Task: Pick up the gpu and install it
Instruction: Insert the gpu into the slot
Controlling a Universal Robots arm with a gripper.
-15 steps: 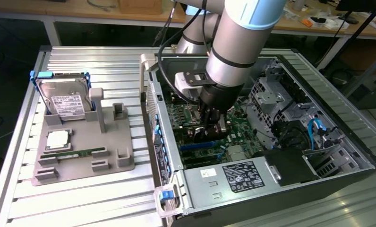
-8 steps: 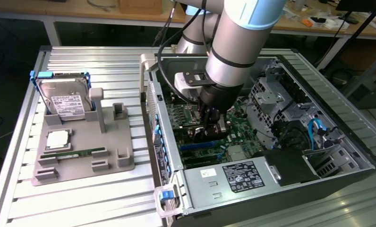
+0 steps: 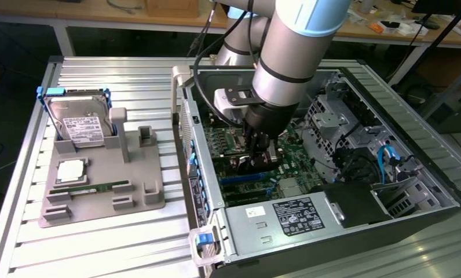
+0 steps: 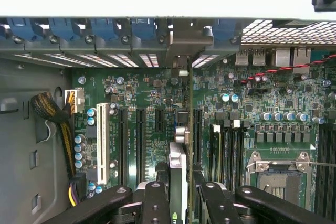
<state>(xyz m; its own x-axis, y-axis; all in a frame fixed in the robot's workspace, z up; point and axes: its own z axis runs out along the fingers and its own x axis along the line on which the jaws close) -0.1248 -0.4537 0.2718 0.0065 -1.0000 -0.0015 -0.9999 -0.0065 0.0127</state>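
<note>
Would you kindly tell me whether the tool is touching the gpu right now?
Touching. The wrist view shows the gpu edge-on between the fingers of the tool, one pressed against each face with no gap.

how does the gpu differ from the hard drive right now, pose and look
The gpu is clamped in the claw over the motherboard; the hard drive leans in the grey holder, away from the claw. The gpu shows as a thin card seen edge-on; the hard drive is a thicker silver block with a white label. Both stand on edge, not flat.
</note>
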